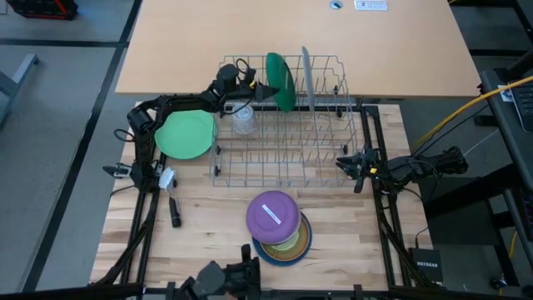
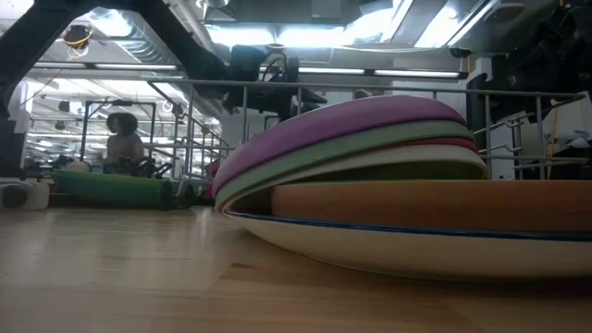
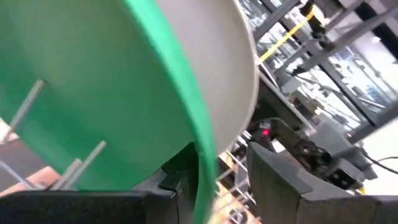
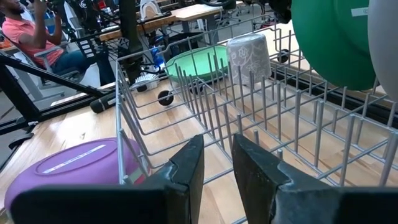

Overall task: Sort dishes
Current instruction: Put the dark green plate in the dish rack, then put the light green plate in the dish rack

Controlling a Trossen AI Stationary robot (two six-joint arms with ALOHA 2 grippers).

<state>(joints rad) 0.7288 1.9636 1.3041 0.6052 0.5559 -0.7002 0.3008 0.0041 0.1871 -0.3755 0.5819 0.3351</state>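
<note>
- Left gripper (image 1: 254,90) sits at the rack's far middle, fingers (image 3: 273,180) spread either side of the dark green plate's (image 1: 281,81) rim; no squeeze on it that we can see.
- Near → far: stack of dishes (image 1: 279,227) at the near edge, purple plate (image 1: 272,213) on top, tan, pink and pale green ones under it in low view.
- Mid-left: light green plate (image 1: 185,135) flat on the table (image 1: 200,242), just beside the wire rack (image 1: 283,158).
- Right gripper (image 1: 356,164) waits at the rack's right side, fingers a little apart, holding nothing.
- Far: dark green plate stands upright in the far slots w/ a grey plate (image 1: 306,77) next to it; clear cup (image 1: 242,119) nearby inside.
- Step, as we judge it: seating the plate. To do it well we'd back out straight along the plate's plane so no finger drags the rim, and check it leans on the tines w/o tipping onto the grey one.
</note>
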